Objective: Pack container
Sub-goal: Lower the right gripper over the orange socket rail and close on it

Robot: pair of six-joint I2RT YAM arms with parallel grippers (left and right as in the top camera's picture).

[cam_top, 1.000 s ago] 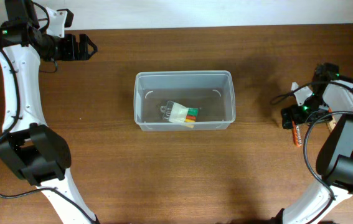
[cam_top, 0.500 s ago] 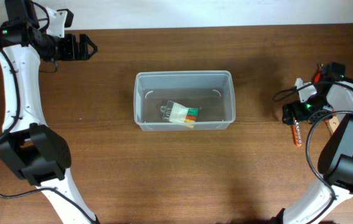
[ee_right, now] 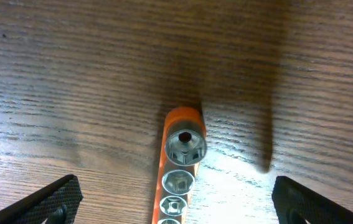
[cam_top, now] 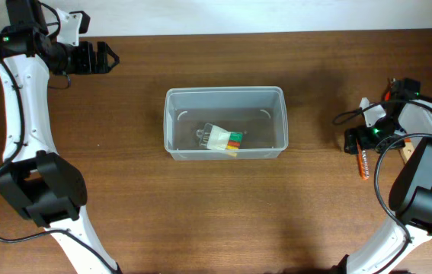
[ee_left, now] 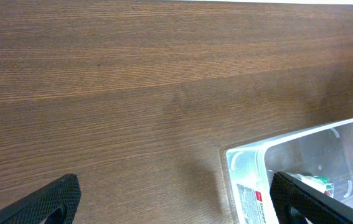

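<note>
My left gripper [ee_left: 176, 200] and right gripper [ee_right: 175, 198] both released, packet [cam_top: 223, 139] label in container [cam_top: 224, 91] unreadable, dark wood-grain table [ee_left: 132, 74].

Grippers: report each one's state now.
Left gripper: open, holding nothing.
Right gripper: open, holding nothing; orange socket rail lies below it, ungripped.

Your left arm [cam_top: 19, 99] and right arm [cam_top: 423, 114] match: white shells on the links, bulky black housings at the joints. A green light [cam_top: 5, 38] glows near the right wrist. A thin black cable [cam_top: 375, 186] loops beside the right arm. You'll see the left gripper [cam_top: 109, 58] and right gripper [cam_top: 350, 141] are black, their fingers [ee_left: 45, 202] finely textured.
</note>
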